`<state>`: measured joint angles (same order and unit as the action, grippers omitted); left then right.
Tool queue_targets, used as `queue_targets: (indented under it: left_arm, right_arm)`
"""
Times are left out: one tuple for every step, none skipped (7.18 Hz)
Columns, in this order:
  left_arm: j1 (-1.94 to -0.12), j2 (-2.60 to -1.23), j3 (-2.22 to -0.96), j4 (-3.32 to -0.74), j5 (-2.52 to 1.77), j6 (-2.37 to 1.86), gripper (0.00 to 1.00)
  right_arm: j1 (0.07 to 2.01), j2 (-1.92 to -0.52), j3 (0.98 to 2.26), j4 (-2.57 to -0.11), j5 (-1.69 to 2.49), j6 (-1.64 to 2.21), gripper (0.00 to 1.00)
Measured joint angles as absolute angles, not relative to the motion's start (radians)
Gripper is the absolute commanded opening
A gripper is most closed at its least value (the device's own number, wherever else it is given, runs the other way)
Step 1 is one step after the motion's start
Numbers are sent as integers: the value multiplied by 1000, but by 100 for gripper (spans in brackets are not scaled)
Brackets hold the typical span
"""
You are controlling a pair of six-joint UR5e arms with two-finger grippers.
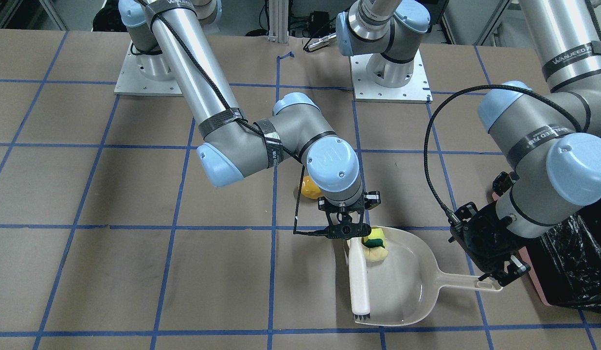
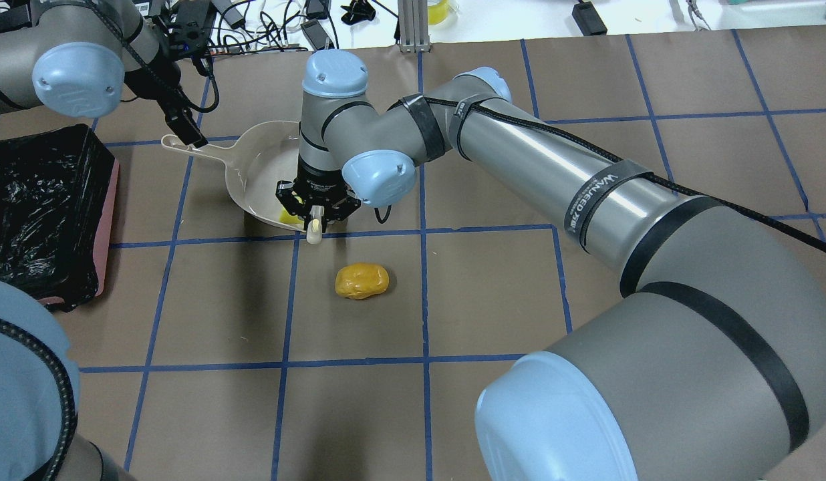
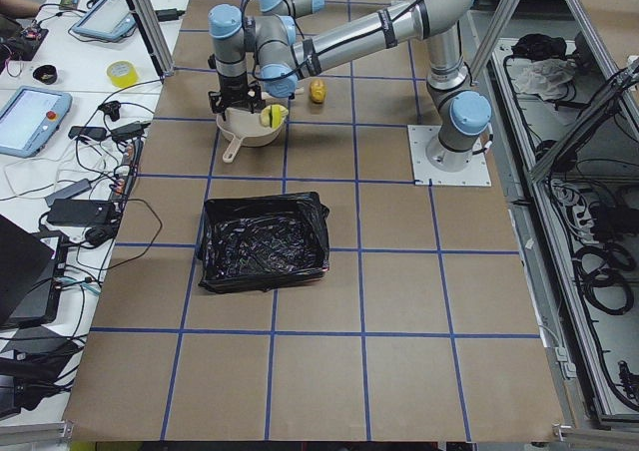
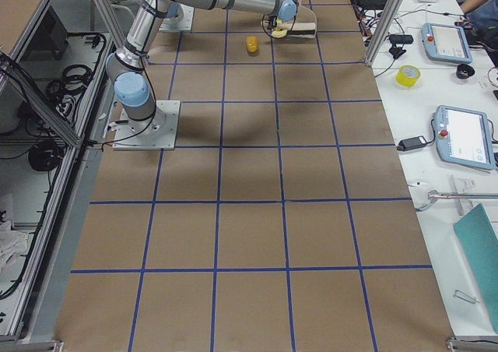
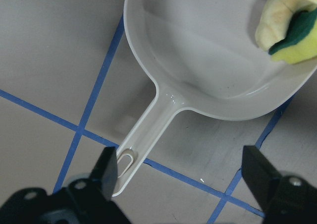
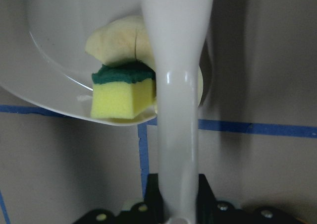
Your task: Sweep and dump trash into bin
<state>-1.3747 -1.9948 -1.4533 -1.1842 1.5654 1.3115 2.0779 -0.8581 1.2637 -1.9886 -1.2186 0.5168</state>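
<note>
Behind R wrist point(image 1: 334, 167), orange lump point(image 1: 309, 188) half-hidden.

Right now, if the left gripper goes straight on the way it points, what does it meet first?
Likely the dustpan handle, lying just ahead of the open left gripper; depth is unclear.

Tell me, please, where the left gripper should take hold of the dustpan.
Probably the slim straight handle, near its end, from above: it juts out from the dustpan, away from the brush, and the left gripper, jaws open, hovers above it.

Bright even light, soft shadows
</note>
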Motion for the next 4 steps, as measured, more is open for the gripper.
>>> queue_targets:
  left_arm:
    - [-1375,-1995,-1453,-1184,1563,1312,90]
    - [-1375,-1996,-1453,-1184,1562,1312,90]
    - [-1375,-1995,-1452,-1184,1561,1314,89]
    - [-1374,-1994,-1452,-1183,1561,1327,89]
  right_arm:
    - [2078,-857,1259,-1987,-1220,516,0]
    - [2078,-859,1257,-1974,-1237,508,0]
    - [2072,-868,1257,-1940,-1286,497,0]
    - [2059,-887,1261,-1899,-1359,484,0]
